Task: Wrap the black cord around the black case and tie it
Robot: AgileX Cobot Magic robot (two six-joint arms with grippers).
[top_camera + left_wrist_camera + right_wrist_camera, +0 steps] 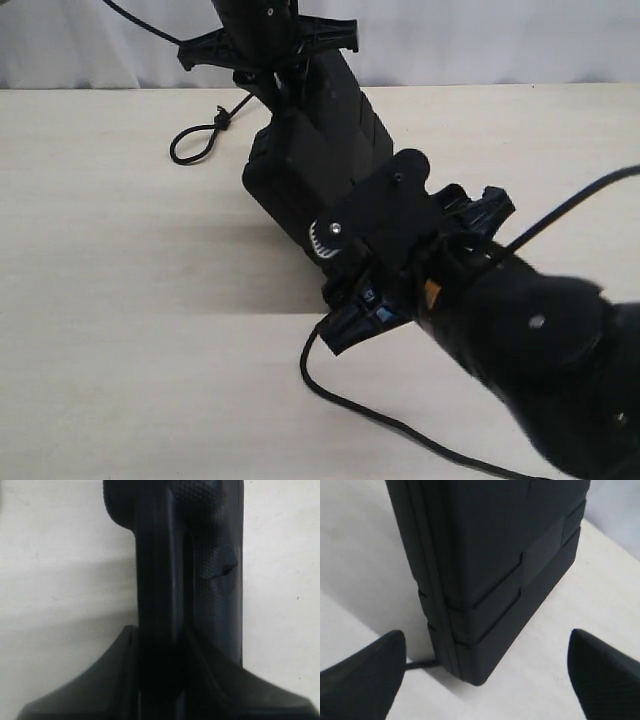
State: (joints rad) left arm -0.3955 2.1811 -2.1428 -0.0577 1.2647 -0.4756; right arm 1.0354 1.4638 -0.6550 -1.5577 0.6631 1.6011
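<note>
The black case [320, 150] stands up on one end on the table, leaning. My left gripper [268, 75] is shut on its upper edge; the left wrist view shows the case [200, 555] running out from between the closed fingers [90, 690]. My right gripper [400, 262] is open near the case's lower end, not touching it; its wide-apart fingertips [365, 675] frame the case's bottom corner [485, 555]. The black cord's knotted loop [195, 140] lies on the table left of the case. A short stretch of cord [417, 664] comes out from under the case. Another length [340, 400] trails toward the front.
The pale wooden table [120, 330] spreads out left and in front. A white curtain [500, 40] hangs behind it. The right arm's smooth cable [570, 205] arches over its bulky body at the lower right.
</note>
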